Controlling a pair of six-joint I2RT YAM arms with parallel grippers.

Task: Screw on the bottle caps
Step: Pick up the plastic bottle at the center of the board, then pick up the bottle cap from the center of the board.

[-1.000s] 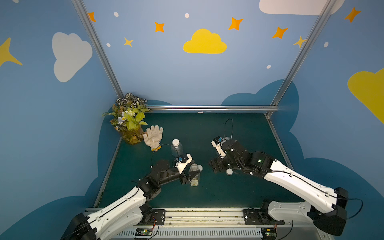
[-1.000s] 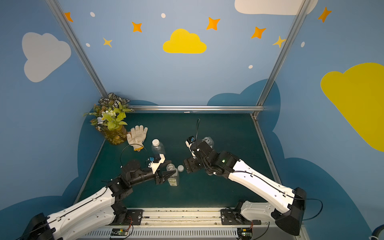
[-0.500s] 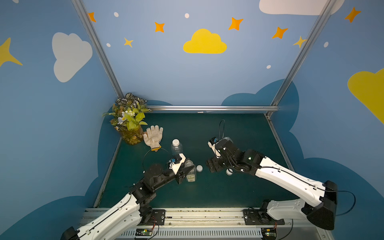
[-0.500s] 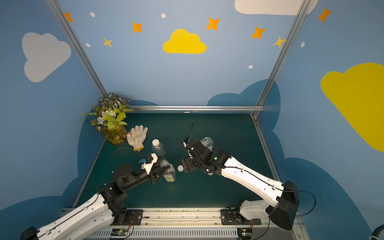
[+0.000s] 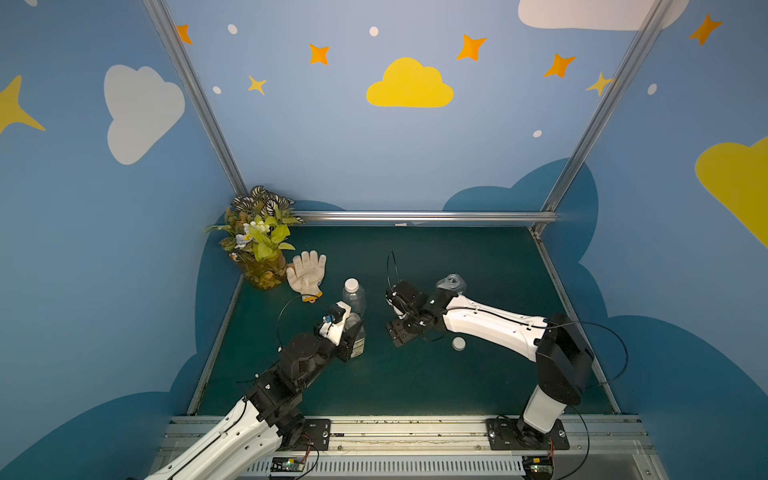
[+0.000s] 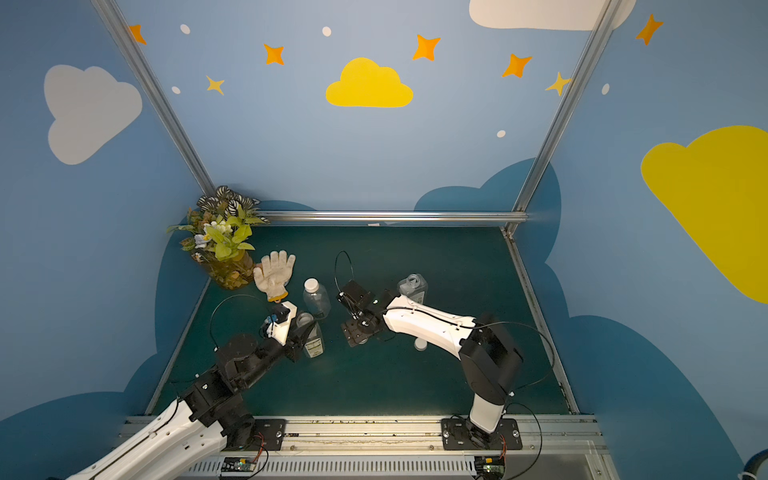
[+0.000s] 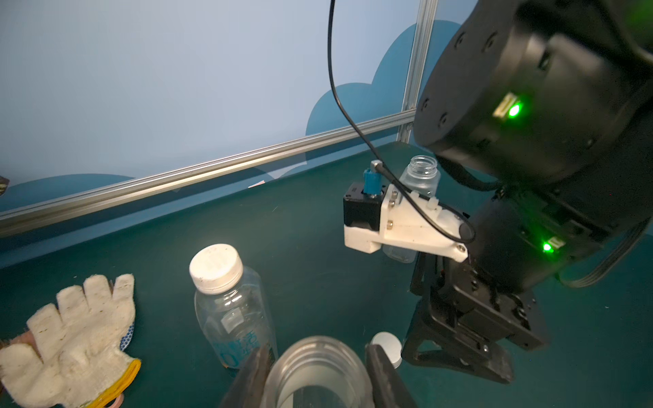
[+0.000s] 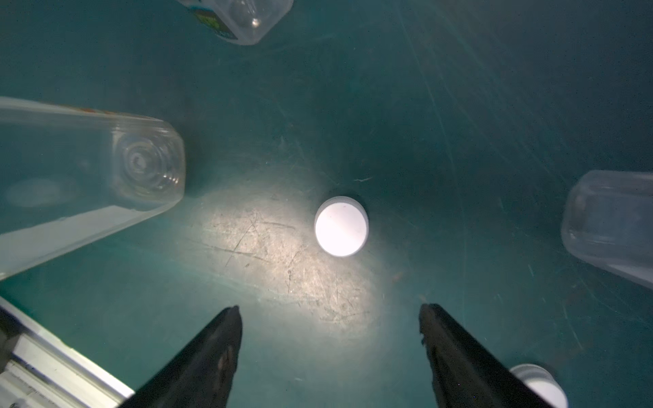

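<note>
A: What are the bottles holding?
B: All three are looking clear right through. The left gripper [image 5: 353,331] is clenching the held bottle [image 5: 358,349] near its uncapped mouth. In the left wrist view its fingers [image 7: 252,378] are pressing on both sides of the rim. The capped bottle [image 5: 354,298] is standing just behind it, wearing a white cap [image 5: 351,284]. The back bottle [image 5: 451,284] is standing open-necked beyond the right arm [image 5: 490,328].
A: Any other container?
B: A glass pot [image 5: 266,277] in the far left corner is carrying a plant [image 5: 257,232], with a glove [image 5: 307,272] lying beside it.
A: And the right gripper [image 8: 328,312]?
B: Its jaws are hanging spread wide over the mat [image 5: 415,382], grasping nothing.
A: Where are the loose caps lying?
B: Both top views are showing the side cap [image 5: 459,343], near the right arm. The right wrist view is adding the centre cap [image 8: 341,226], lying flat on the mat just ahead of the spread fingers [image 8: 215,353], untouched. In the top views I am not picking it out under the gripper.
</note>
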